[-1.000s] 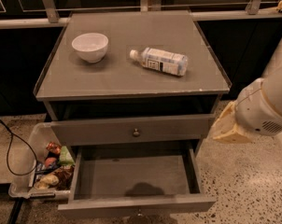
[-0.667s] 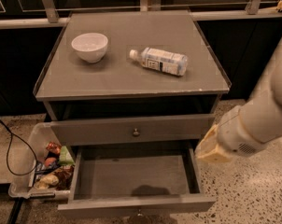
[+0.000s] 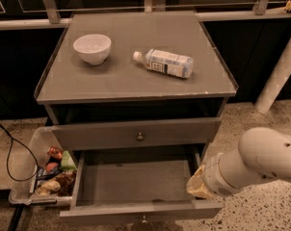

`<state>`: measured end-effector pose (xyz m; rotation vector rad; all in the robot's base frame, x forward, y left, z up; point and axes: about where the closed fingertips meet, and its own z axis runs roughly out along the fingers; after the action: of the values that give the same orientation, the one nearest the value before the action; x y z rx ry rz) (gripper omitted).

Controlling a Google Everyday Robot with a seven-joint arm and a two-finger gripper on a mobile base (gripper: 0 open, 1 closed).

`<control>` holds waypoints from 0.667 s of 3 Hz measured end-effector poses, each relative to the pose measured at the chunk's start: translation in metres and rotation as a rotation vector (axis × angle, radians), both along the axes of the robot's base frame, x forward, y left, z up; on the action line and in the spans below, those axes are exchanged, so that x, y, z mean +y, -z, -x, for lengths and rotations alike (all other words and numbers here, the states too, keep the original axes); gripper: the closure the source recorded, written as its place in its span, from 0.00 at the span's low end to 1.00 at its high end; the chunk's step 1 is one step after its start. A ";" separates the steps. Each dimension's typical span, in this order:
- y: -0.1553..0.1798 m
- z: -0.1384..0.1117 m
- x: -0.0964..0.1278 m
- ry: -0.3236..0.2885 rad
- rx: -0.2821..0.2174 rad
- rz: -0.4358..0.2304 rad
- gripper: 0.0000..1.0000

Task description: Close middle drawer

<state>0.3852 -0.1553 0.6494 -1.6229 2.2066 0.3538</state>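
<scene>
Currently, the middle drawer (image 3: 136, 183) stands open at lower centre. The gripper (image 3: 197, 183) sits at the drawer's right edge, lower right; its state cannot be determined.

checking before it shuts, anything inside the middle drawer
Only bare grey floor shows inside the middle drawer. The gripper, at its right front corner, covers that spot, and the back lies under the upper drawer.

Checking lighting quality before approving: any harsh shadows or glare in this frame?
Camera view: soft, even light, no strong glare; the bowl casts a faint shadow; the middle drawer is shaded along its back; the gripper, at its right front corner, is well lit; background dark.
</scene>
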 end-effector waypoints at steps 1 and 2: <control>-0.003 -0.022 -0.001 0.036 -0.079 -0.003 1.00; -0.003 -0.022 -0.001 0.036 -0.080 -0.003 1.00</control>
<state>0.4071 -0.1564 0.6527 -1.5662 2.1713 0.2774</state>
